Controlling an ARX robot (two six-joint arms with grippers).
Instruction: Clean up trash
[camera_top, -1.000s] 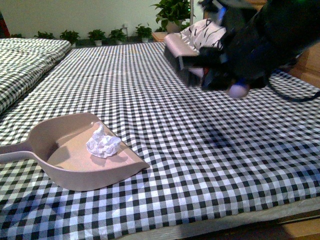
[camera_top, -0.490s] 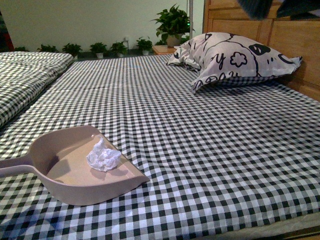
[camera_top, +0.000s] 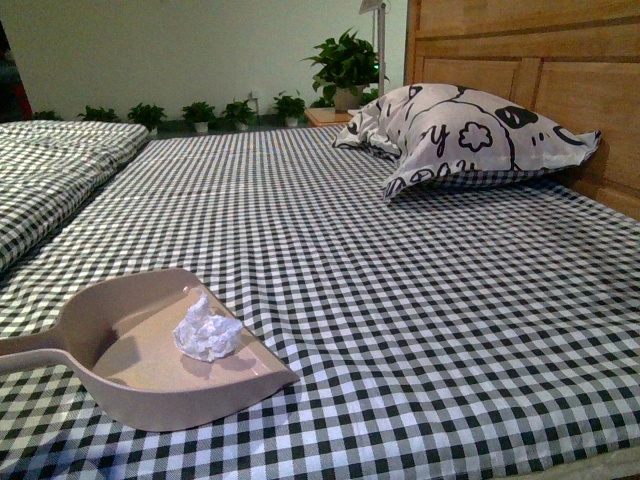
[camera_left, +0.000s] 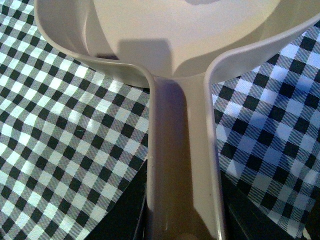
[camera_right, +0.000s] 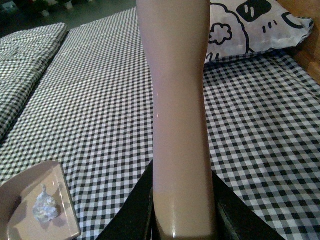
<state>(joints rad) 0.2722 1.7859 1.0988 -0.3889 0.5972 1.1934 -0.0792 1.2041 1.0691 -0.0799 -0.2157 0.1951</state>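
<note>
The trash (camera_top: 207, 335), a small crumpled wad of white paper, sits inside the beige-pink dustpan (camera_top: 120, 390), approx. in the middle of its floor, nearer the open lip than the back wall. The dustpan rests on the bed (camera_top: 400, 300) (covered edge to edge w/ a black-and-white checked cloth) at the near left, its lip pointing right and its handle running off to the left.

In the left wrist view the dustpan handle (camera_left: 182, 165) runs straight down between two dark jaws, one on each side. The left tool (camera_left: 182, 225) looks pressed onto the handle, pinching it, though the actual contact is at the frame edge and hard to see.

In the right wrist view the right tool (camera_right: 182, 220) is closed around a long beige-pink handle (camera_right: 177, 100), its dark jaws flanking the base. The handle sticks up and out of frame, so I can't tell what is at its far end. This tool hangs well above the cloth. From there the wad (camera_right: 45, 207) shows low down in the pan (camera_right: 22, 192), well apart from the tool.

Further back, a white pillow (camera_top: 470, 135) w/ black cartoon print leans by the wooden headboard (camera_top: 520, 40) on the right. A folded checked quilt (camera_top: 50, 170) lies on the left side. A row of potted plants (camera_top: 345, 60) stands along the far wall.
</note>
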